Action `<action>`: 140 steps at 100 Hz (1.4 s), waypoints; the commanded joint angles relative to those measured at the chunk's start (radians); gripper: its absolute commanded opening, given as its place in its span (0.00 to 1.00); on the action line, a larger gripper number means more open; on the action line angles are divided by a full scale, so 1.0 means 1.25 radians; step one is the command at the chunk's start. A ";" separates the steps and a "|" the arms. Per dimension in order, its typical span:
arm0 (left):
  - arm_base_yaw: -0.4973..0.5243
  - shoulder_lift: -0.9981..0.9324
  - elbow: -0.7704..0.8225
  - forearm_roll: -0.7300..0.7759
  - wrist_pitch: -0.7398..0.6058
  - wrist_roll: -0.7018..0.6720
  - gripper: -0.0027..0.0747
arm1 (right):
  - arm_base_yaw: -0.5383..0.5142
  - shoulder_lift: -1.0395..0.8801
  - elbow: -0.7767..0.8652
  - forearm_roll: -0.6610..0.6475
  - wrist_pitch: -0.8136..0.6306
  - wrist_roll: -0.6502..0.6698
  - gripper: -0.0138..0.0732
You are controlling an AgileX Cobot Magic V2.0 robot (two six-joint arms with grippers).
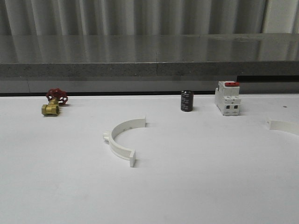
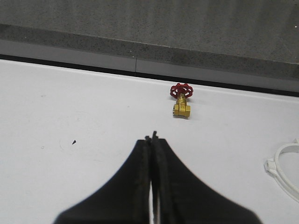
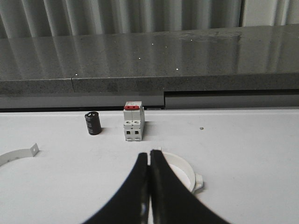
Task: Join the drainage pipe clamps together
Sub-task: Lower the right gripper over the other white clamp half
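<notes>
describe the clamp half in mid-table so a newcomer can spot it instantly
On the white table, look in front of the row of small parts along the back edge. The clamp half is a white semicircular arc lying alone; the brass valve and black cylinder are coloured and compact.

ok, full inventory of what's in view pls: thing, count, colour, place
drainage pipe clamp halves: 2, white; one lies mid-table, the other at the table's right edge, apart, not joined
valve: 1, brass body with red handwheel, far left of the table
cylinder: 1, black, standing at the back, centre-right
switch: 1, white with red top, just right of the cylinder
table: 1, white
ledge: 1, grey, behind the table
left gripper: 1, black fingers closed, holding nothing
right gripper: 1, black fingers closed, holding nothing, with a clamp half just beyond its tips
</notes>
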 commanded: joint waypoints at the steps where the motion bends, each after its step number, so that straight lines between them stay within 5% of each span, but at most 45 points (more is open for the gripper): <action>1: 0.002 0.005 -0.021 0.006 -0.058 0.001 0.01 | 0.002 0.067 -0.088 0.001 -0.001 -0.003 0.08; 44: 0.002 0.005 -0.021 0.006 -0.058 0.001 0.01 | 0.002 0.552 -0.442 0.001 0.321 -0.003 0.08; 76: 0.002 0.005 -0.021 0.006 -0.058 0.001 0.01 | 0.002 0.757 -0.509 0.001 0.335 -0.003 0.10; 85: 0.002 0.005 -0.021 0.006 -0.058 0.001 0.01 | 0.002 0.789 -0.509 0.001 0.347 -0.003 0.21; 112: 0.002 0.005 -0.021 0.006 -0.058 0.001 0.01 | 0.002 0.828 -0.509 0.001 0.338 -0.003 0.81; 140: 0.002 0.005 -0.021 0.006 -0.058 0.001 0.01 | -0.068 0.910 -0.595 0.001 0.366 0.030 0.84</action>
